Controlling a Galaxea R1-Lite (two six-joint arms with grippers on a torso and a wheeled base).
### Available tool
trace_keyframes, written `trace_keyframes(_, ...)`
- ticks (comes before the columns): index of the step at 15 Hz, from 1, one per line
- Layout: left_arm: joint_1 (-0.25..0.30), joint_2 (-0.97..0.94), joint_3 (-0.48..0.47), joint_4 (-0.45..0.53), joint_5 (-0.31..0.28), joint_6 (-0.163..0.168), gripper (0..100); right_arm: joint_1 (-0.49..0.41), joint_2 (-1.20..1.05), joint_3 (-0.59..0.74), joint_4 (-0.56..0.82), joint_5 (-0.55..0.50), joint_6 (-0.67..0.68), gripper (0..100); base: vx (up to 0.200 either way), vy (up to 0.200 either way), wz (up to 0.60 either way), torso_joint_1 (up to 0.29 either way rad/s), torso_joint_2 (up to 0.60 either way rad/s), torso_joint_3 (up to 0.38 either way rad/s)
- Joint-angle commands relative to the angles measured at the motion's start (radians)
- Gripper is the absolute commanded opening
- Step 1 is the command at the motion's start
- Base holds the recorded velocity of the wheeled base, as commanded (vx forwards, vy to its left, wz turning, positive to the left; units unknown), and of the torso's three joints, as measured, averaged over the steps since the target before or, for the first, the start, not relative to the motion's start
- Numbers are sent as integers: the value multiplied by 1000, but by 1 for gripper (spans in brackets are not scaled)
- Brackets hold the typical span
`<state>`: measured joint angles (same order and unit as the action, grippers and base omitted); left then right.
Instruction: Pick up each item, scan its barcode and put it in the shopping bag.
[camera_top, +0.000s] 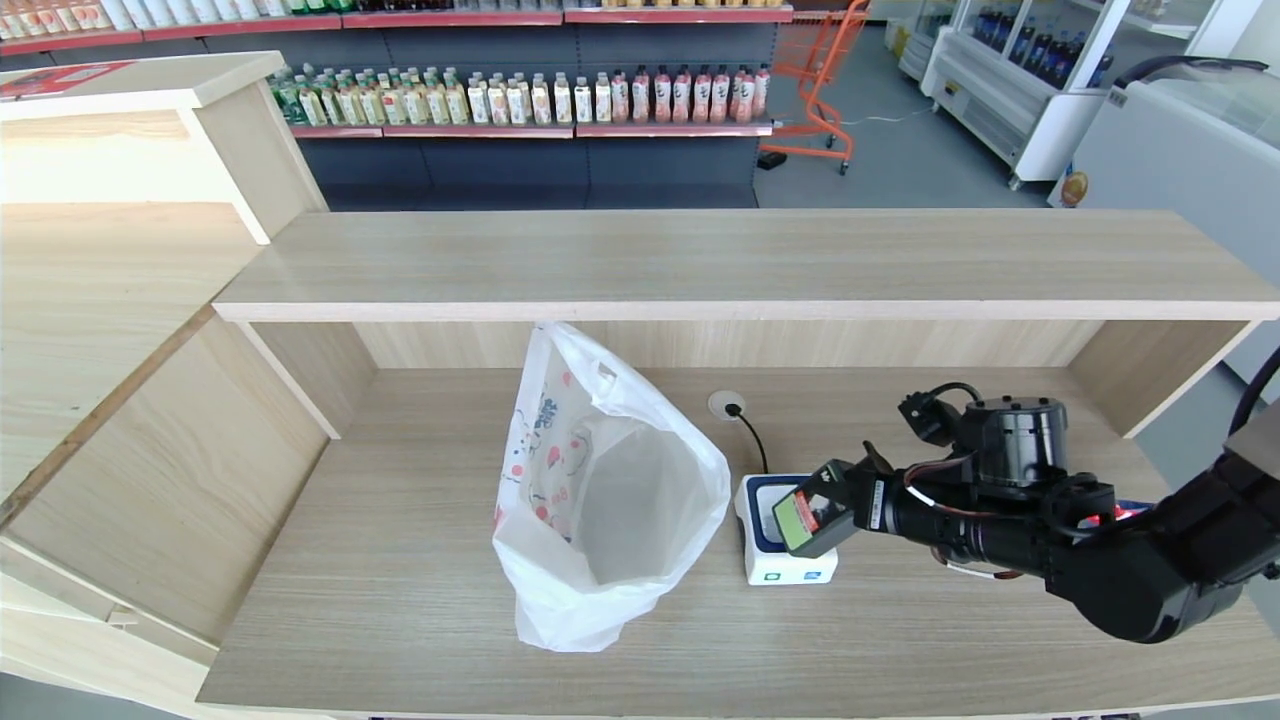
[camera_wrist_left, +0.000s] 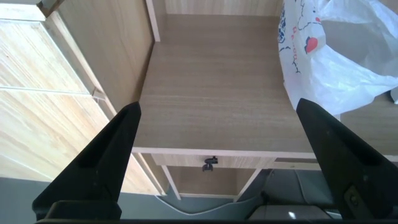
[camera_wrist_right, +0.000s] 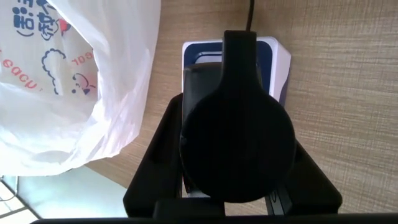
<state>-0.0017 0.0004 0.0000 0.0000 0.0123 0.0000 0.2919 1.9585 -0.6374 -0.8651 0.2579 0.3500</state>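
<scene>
Head, progress: r. gripper (camera_top: 812, 508) is clamping small pack (camera_top: 798, 520) just above scanner (camera_top: 790, 572), prob. scan step; shopping bag (camera_top: 610, 500) beside it is looking empty, bagging left.
Head, pose: r. forearm is lying near-level.
L. wrist, tool: l. gripper (camera_wrist_left: 219, 107) is hanging wide open, empty, above counter (camera_wrist_left: 205, 74).
R. wrist, target: scanner (camera_wrist_right: 280, 59) is sitting under r. gripper.

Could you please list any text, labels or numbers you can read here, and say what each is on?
Nothing reads clearly.
Bag: blue and red print, blurred.
Scanner: two front badges, too small.
Item in the right gripper: label too small.
Shelf bottles: labels too small.
</scene>
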Motion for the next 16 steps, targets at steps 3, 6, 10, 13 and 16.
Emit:
trace_keyframes(3,0,0,0,0,1,0,100,4,20,-4,1,1,0,0,0,0,0,0,0,0)
trace_keyframes(6,0,0,0,0,0,0,100,1,20,-2,1,1,1,0,0,0,0,0,0,0)
trace_keyframes(10,0,0,0,0,0,0,100,-2,-6,-14,-38,3,10,0,0,0,0,0,0,0)
trace_keyframes(13,0,0,0,0,0,0,100,-31,-155,-24,-18,-2,23,0,0,0,0,0,0,0)
trace_keyframes(16,0,0,0,0,0,0,100,-42,-300,36,28,-108,-198,0,0,0,0,0,0,0)
